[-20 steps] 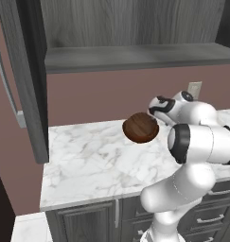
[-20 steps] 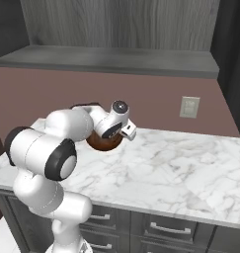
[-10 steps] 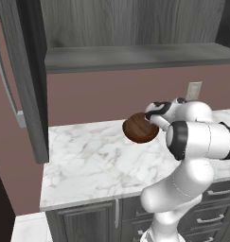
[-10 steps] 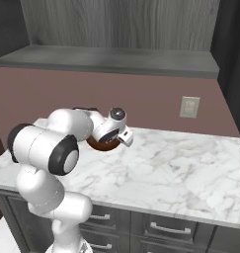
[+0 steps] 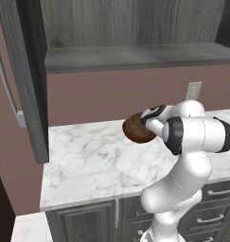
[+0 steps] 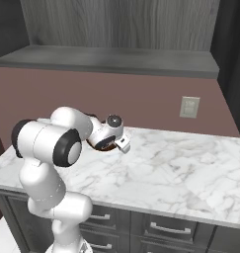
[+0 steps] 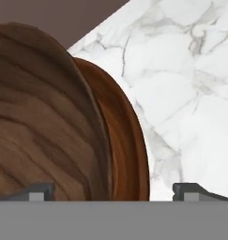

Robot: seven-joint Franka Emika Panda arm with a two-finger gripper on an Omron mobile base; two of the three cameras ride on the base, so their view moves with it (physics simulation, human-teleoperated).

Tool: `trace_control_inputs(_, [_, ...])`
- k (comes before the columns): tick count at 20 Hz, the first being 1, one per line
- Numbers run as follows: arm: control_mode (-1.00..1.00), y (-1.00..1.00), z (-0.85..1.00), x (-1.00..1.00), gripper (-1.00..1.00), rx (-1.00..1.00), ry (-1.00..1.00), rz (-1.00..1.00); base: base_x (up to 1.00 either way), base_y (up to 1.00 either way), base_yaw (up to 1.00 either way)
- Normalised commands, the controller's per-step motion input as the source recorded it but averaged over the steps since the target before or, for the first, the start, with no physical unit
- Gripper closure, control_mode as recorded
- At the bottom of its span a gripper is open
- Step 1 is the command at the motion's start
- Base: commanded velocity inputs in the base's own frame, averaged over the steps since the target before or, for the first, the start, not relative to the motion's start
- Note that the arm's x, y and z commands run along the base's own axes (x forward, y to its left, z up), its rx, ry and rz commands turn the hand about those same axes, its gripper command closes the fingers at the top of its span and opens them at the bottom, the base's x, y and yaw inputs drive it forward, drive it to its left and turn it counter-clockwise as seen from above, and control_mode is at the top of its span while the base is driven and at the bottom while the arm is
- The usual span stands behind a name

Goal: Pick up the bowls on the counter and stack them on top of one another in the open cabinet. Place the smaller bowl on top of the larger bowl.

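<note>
Two round wooden bowls, a dark striped one inside a reddish-brown one, are seen on the white marble bench (image 5: 88,165). The claw (image 7: 113,190) is spread wide, its tips either side of the rims, nothing gripped.

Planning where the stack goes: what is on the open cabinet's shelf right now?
The shelf of the open cabinet shows bare grey surface in both base views. The tall door hides its far left end.

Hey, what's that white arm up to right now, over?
Hand open, fingertips straddling the rims of the two nested wooden bowls. Bowls on white marble counter, not gripped or lifted. Grey cabinet shelf above; nothing seen in the way.
</note>
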Motion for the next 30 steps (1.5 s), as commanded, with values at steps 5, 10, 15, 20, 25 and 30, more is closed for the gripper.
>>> trace_control_inputs(5, [-1.00,0.10,-0.23,0.01,-1.00,0.00,0.01,-0.03,0.00,0.00,0.00])
trace_control_inputs(10, [-1.00,0.01,-0.01,0.00,1.00,0.00,0.00,0.00,0.00,0.00,0.00])
trace_control_inputs(15, [-1.00,0.00,0.03,0.00,1.00,0.00,0.00,0.00,0.00,0.00,0.00])
trace_control_inputs(20, [-1.00,0.00,0.29,0.00,1.00,0.01,-0.01,-0.01,0.00,0.00,0.00])
trace_control_inputs(25, [-1.00,-0.01,0.63,-0.11,1.00,0.00,0.01,0.00,0.00,0.00,0.00])
trace_control_inputs(30, [-1.00,-0.03,0.62,-0.49,1.00,0.00,0.00,0.04,0.00,0.00,0.00])
